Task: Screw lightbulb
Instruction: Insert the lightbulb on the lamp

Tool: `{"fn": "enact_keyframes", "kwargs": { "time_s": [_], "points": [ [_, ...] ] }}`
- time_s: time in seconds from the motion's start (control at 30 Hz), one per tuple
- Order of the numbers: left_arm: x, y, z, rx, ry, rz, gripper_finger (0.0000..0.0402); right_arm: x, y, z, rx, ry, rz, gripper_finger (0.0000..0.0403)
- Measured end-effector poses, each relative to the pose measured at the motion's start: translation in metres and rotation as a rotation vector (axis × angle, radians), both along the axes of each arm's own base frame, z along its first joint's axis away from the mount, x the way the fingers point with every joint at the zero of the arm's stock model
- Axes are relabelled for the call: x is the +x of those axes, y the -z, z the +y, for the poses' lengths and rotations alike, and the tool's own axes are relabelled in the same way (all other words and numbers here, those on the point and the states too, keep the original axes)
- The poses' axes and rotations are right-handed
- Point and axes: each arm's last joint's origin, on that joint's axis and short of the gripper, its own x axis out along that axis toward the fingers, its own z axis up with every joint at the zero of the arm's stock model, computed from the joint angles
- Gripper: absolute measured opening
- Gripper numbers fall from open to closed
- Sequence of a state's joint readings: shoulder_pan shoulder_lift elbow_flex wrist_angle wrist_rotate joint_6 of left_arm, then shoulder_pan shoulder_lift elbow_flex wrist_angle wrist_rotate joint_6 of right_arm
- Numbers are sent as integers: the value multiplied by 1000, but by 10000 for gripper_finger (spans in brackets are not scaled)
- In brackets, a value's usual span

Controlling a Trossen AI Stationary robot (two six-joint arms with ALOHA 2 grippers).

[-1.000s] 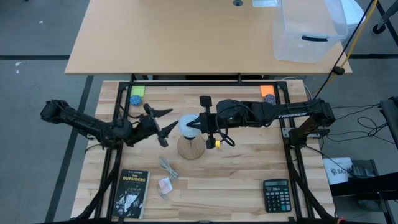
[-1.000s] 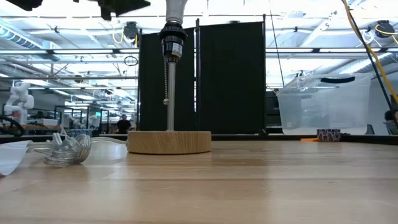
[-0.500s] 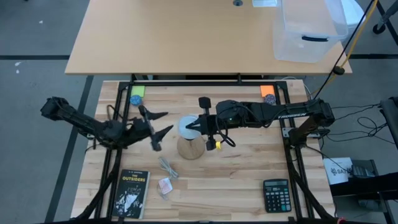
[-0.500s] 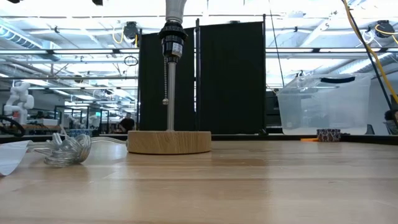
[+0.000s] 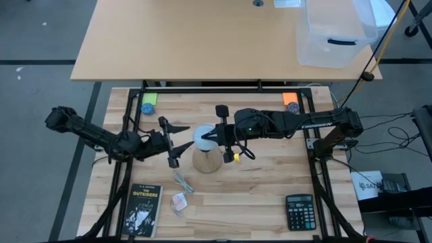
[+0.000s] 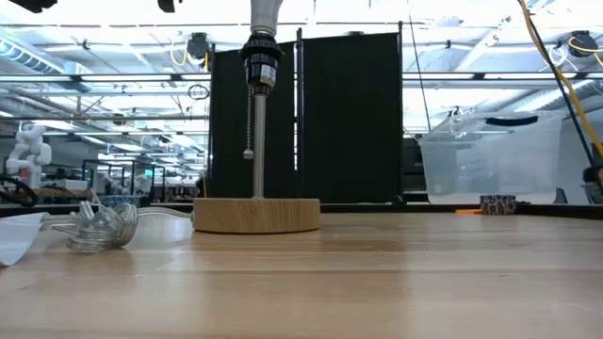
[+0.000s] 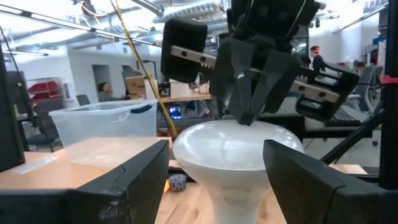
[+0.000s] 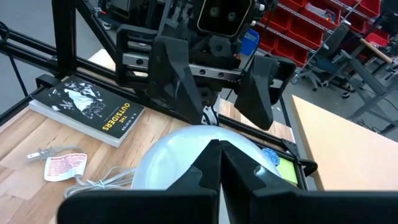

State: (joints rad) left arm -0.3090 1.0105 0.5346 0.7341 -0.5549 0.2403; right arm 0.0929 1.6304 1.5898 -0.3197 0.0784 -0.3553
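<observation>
Right now my left gripper [image 5: 177, 144] has its jaws spread wide, empty, just beside the bulb [image 5: 205, 138] and level with its globe; through the left wrist camera the white globe [image 7: 239, 147] sits framed between my two fingers with barely a gap on the left and none on the right. My right gripper [image 5: 217, 137] is pinched fully shut, holding nothing, its tips resting on or just above the crown of the bulb from the opposite side. The bulb stands upright on top of the stand [image 5: 208, 159], its neck entering the black socket [image 6: 259, 66] high above the wooden base [image 6: 255, 214]. I judge it seated but not yet tightened. The risk I see: if I close the left jaws off-centre, the smooth globe could slip or tilt and cross-thread. Pressing too hard with the right tips could tip the tall stand, and the pull chain [image 6: 250, 118] or the cord [image 5: 182, 181] on the table [image 5: 270, 182] might snag
</observation>
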Motion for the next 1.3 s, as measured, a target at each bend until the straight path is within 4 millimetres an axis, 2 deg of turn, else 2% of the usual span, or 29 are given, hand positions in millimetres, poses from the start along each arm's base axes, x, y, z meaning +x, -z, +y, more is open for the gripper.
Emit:
{"fn": "enact_keyframes", "kwargs": {
  "time_s": [0.37, 0.53, 0.63, 1.07, 1.3],
  "points": [
    [2, 3, 14, -66, -133, 25, 263, -1, -1, -1, -3, 8, -1, 0],
    [4, 11, 20, -78, -235, 83, 263, 0, -1, 1, 7, -11, -4, 0],
    [2, 8, 20, -82, -235, 69, 263, 0, -1, 1, 6, -10, -6, 0],
    [-25, -12, -4, 3, -97, 12, 263, 0, -2, 3, -50, -23, -23, 0],
    [-26, -12, -6, 20, -120, 27, 263, 2, -4, 3, -71, -20, -49, 32]
  ]
}}
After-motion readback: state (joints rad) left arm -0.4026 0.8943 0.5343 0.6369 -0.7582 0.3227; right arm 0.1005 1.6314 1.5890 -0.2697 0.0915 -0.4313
